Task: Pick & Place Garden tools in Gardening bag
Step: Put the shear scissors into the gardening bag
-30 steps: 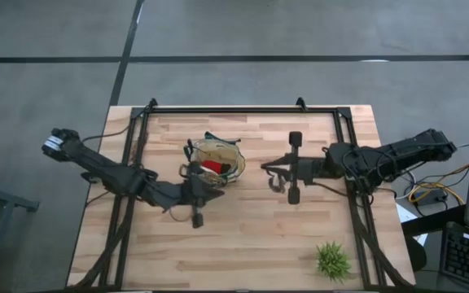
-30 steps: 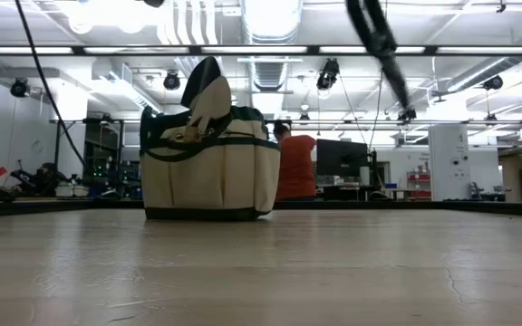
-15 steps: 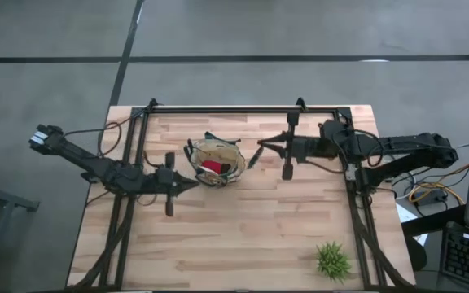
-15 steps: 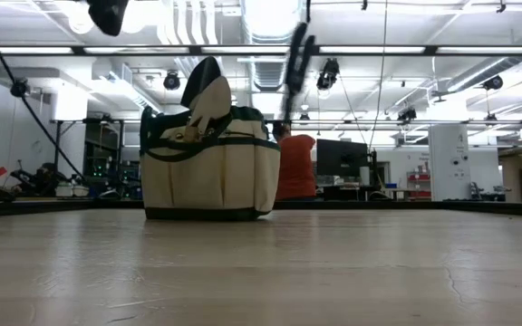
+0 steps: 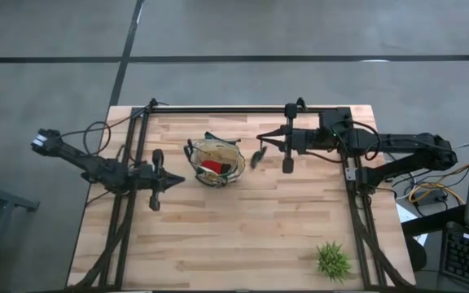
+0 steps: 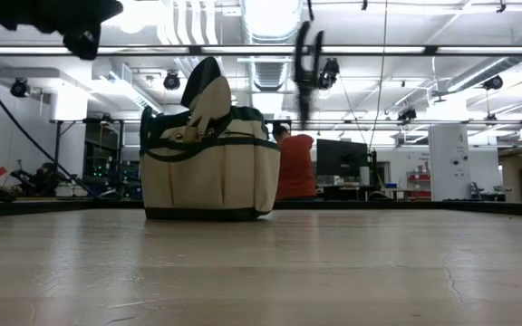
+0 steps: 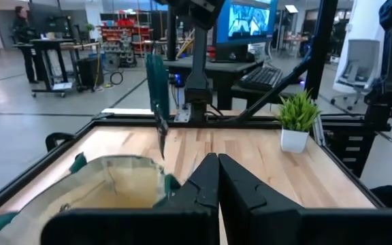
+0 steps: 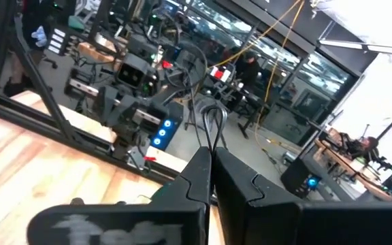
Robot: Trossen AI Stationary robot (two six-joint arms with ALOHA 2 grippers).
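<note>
Landmark: the gardening bag (image 5: 214, 162) stands upright on the wooden table (image 5: 243, 236), toward its far half; every place below is given from the bag.
Bag contents: a red item (image 5: 212, 167) lies inside the open mouth; the other things inside cannot be told apart from above.
Surroundings: a small green plant (image 5: 332, 260) in a white pot stands well apart from the bag, near the table's front corner on the right arm's side. A black frame (image 5: 243, 110) runs along the table's far edge, behind the bag.
Room: in the low view a person in an orange top (image 6: 294, 166) shows beyond the table, partly hidden by the bag.
Obstacles: the tabletop between the bag and either gripper lies bare.
Right gripper (image 5: 260, 149): just beside the bag on its right side, raised above the table. Its fingers are clamped on the dark shears (image 5: 256, 156), which hang down from them, close to the bag's rim but outside its mouth. In the left wrist view the shears (image 7: 158, 102) hang upright above the bag's far edge (image 7: 114, 180).
Left gripper (image 5: 177, 177): near the bag on the opposite side, fingers pressed together with nothing between them.
</note>
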